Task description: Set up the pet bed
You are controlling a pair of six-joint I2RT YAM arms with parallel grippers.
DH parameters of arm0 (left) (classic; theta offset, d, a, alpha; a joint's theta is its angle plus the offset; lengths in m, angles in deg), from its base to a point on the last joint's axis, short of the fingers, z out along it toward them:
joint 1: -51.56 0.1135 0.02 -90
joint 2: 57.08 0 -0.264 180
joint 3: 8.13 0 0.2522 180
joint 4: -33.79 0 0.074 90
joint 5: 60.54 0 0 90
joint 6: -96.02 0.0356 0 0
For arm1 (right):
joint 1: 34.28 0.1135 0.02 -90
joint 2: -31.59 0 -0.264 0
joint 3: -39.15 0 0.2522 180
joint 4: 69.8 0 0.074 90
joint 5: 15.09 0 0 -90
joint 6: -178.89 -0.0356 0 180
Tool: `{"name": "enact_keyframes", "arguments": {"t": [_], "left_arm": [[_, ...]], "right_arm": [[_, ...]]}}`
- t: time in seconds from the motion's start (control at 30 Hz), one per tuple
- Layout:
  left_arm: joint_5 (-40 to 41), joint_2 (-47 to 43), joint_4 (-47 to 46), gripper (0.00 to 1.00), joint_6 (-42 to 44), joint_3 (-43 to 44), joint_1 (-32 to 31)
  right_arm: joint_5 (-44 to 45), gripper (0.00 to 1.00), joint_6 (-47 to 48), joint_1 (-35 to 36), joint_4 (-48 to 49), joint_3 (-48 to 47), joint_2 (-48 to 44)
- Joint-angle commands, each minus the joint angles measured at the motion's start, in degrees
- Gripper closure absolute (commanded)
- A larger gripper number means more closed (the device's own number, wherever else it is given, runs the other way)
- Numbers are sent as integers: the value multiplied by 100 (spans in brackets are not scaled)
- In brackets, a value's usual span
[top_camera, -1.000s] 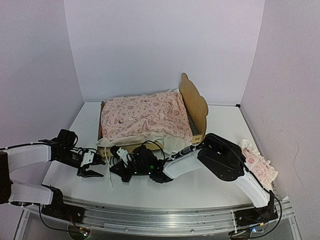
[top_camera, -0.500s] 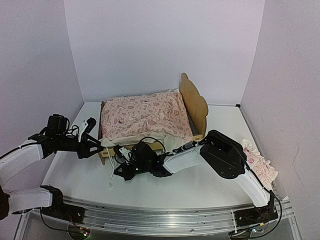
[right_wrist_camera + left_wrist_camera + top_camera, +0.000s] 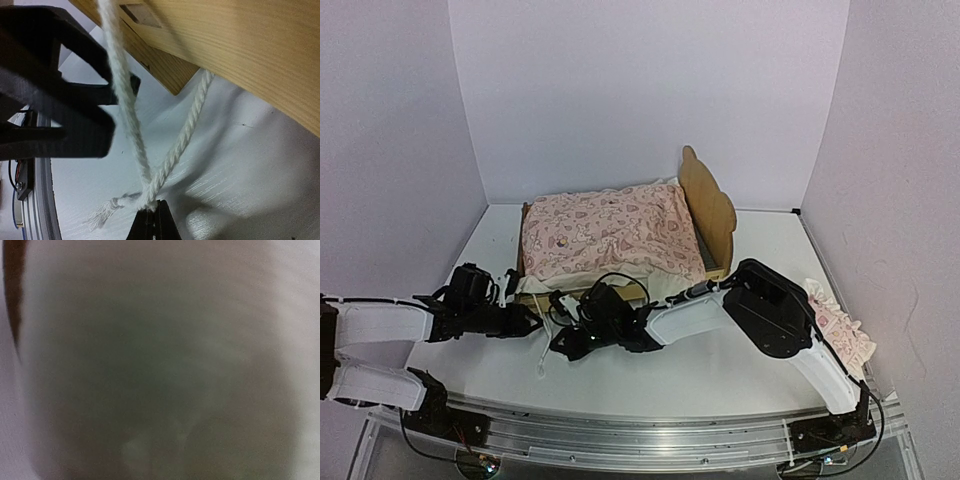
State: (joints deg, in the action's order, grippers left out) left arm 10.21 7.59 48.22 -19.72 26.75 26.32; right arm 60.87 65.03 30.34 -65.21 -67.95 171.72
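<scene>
**Right pincer (image 3: 151,220) nips a cord beneath the pet bed (image 3: 712,210)**

The right pincer is pressed together on a white twisted cord (image 3: 175,150), gripping it just at the knot where two strands meet. A frayed end trails off from the tips onto the worktop (image 3: 720,370). Both strands climb away from the tips. One crosses in front of a blocky black part close by, and the other slips behind the lower edge of the pale wood frame.

The bed's frame sits directly above and beyond those tips, near but not touched by them. From overhead, the bed lies just past both pincers with its bear-eared headboard at the far right end. A pink printed quilt (image 3: 605,240) covers the top and hangs over the near rail towards the arms.

The left pincer (image 3: 523,322) sits just beside the right one, at the bed's near left corner. It is partly open, though its own camera gives nothing but blur.

A ruffled pink pillow (image 3: 838,330) lies well off to the right of both pincers, at the worktop's edge.

The worktop is white, closed in by pale lilac walls (image 3: 640,90), with a metal rail (image 3: 620,432) along the near side.
</scene>
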Motion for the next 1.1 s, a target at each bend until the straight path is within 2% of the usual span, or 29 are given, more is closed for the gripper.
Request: {"name": "enact_keyframes", "arguments": {"t": [0.0,0.17,0.47,0.6,0.67,0.8,0.9,1.07], "left_arm": [[489,114,-1266,59,-661,-87,-25],[198,25,-1620,65,-692,-320,-44],[-205,-621,-1390,63,-481,-522,-313],[32,-836,-970,62,-337,-496,-318],[273,-550,-964,62,-426,-445,-319],[199,261,-1107,67,-510,-202,-324],[251,512,-1330,71,-540,-129,-324],[294,581,-1278,94,-685,-108,-323]], "right_arm": [[75,100,98,134,-152,-145,-276],[213,100,124,154,-184,-110,-259],[312,100,147,157,-217,-290,-141],[326,100,120,152,-222,-301,-119],[297,100,118,152,-225,-323,-99],[240,100,132,152,-245,-331,-102],[198,100,153,153,-265,-307,-120],[240,100,141,150,-281,-214,-168]]}}
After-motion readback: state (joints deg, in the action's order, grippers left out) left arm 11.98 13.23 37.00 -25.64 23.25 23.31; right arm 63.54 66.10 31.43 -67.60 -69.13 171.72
